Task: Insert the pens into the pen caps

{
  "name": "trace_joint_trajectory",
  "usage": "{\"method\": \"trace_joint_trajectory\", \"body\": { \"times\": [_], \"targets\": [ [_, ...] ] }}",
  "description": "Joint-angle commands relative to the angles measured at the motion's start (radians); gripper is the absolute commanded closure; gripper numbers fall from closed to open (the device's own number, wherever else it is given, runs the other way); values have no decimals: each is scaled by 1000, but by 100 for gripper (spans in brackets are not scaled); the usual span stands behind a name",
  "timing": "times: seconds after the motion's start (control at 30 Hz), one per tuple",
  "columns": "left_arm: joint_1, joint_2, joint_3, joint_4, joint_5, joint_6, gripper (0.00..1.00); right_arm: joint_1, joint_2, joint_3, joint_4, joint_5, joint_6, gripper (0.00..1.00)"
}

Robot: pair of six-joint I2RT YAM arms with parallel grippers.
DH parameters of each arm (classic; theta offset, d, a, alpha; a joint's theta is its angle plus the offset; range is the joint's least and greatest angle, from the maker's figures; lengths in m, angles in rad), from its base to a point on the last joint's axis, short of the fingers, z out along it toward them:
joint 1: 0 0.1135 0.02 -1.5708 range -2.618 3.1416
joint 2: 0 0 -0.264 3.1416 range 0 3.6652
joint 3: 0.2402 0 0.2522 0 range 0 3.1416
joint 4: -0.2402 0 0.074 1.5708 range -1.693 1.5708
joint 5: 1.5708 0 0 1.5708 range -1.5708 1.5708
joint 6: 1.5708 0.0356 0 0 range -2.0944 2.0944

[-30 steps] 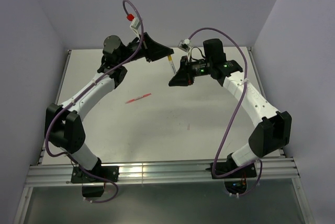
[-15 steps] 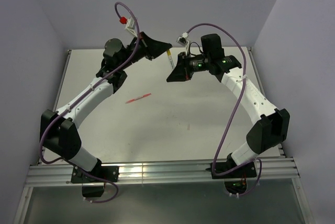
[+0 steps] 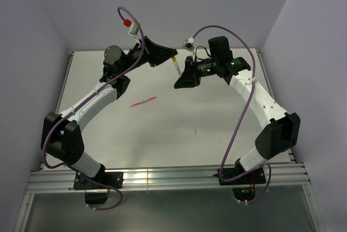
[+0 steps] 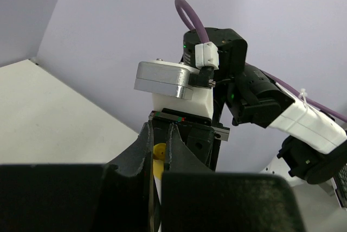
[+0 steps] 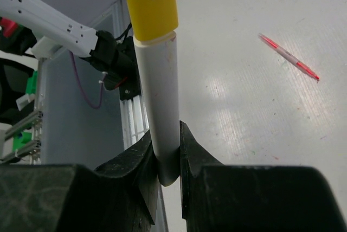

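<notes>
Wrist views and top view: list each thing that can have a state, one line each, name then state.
white pen: clamped in the right pincer
yellow cap: on the white pen's end, clamped in the left pincer
red pen: lying flat on the table, unheld
left pincer: shut on the yellow cap
right pincer: shut on the white pen

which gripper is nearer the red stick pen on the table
Right: the right gripper hangs just right of the thin red stick pen; the left gripper is farther back.
</notes>
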State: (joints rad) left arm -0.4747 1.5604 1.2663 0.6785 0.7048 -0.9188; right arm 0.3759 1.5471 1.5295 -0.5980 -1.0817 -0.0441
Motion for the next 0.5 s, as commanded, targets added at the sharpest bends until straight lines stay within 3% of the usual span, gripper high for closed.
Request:
{"method": "trace_joint_trajectory", "body": {
  "times": [0.0, 0.23, 0.47],
  "targets": [
    [-50, 18, -74, -80, 376, -29, 100, -34, -42, 86, 247, 11, -85, 100],
    [-50, 26, -87, -86, 391, -35, 100, -32, -16, 130, 247, -12, -111, 100],
    [-51, 26, -61, -119, 329, -25, 100, -17, -15, 130, 355, 51, 68, 100]
  ]
}}
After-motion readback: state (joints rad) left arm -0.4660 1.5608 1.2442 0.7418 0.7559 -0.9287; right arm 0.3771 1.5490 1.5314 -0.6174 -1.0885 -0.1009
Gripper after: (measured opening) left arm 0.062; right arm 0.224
